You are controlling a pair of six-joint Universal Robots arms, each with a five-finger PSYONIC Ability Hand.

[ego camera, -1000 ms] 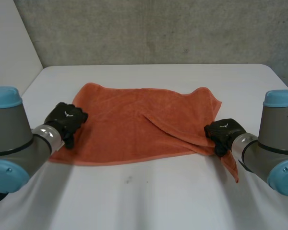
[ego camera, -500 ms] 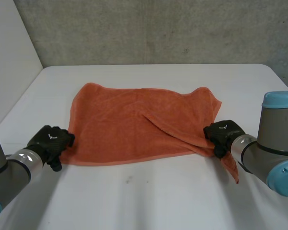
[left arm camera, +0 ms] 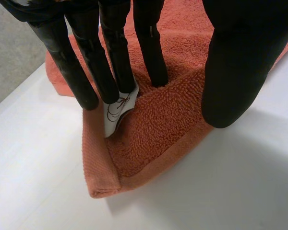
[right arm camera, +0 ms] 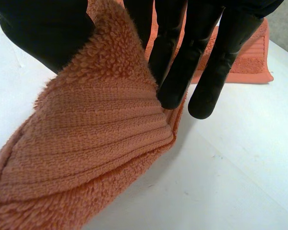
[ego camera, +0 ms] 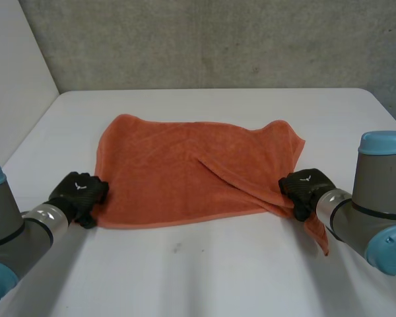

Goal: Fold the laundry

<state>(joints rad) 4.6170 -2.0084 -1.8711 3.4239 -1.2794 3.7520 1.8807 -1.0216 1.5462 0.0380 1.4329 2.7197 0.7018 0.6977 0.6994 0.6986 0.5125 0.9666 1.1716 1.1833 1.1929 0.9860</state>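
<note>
An orange towel (ego camera: 191, 165) lies spread on the white table (ego camera: 204, 271), with a diagonal fold running toward its near right corner. My left hand (ego camera: 79, 190) stands on the near left corner. In the left wrist view its straight fingers (left arm camera: 115, 62) press down on the towel (left arm camera: 158, 120) beside a white label (left arm camera: 116, 112), and the thumb (left arm camera: 235, 72) rests apart from them with a hump of cloth between. My right hand (ego camera: 303, 185) is at the near right corner. There the towel (right arm camera: 96, 143) is pinched between thumb and fingers (right arm camera: 182, 72) and lifted off the table.
A grey wall (ego camera: 218, 39) stands behind the table's far edge. Bare white tabletop (ego camera: 185, 277) stretches between the towel's near edge and me. A tail of the towel (ego camera: 320, 231) hangs past my right hand.
My left hand has come back from the towel's left edge to its near left corner, and its fingers have drawn closer together. The right hand has stayed put.
</note>
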